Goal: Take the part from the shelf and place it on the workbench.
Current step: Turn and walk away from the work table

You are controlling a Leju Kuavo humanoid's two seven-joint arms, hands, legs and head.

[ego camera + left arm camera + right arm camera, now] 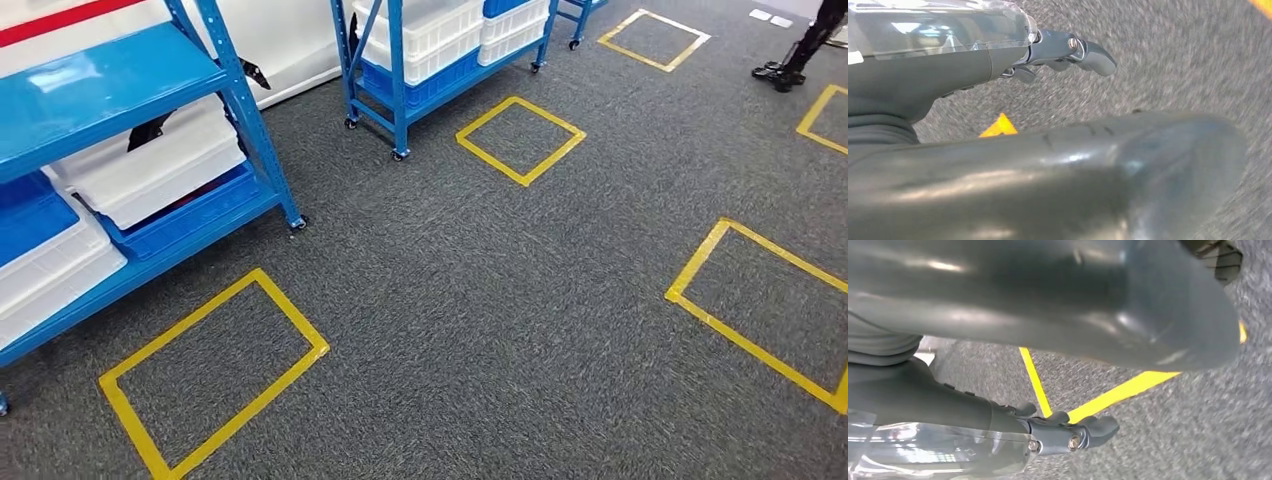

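I see blue shelf (150, 130) edging carpet (500, 320) on my left, yellow tape squares (215, 375) ahead. Left hand (1048, 165) and right hand (1048, 305) hold nothing, fingers (1088, 52) loosely apart.

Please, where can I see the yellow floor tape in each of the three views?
Head view: yellow tape outlines several squares; the nearest lies lower left, before the blue shelf.
Left wrist view: two small pieces show, one by the left hand and one in the top right corner.
Right wrist view: two strips meet at a corner, past the right hand.
Shared landmark: the grey carpet under the tape.
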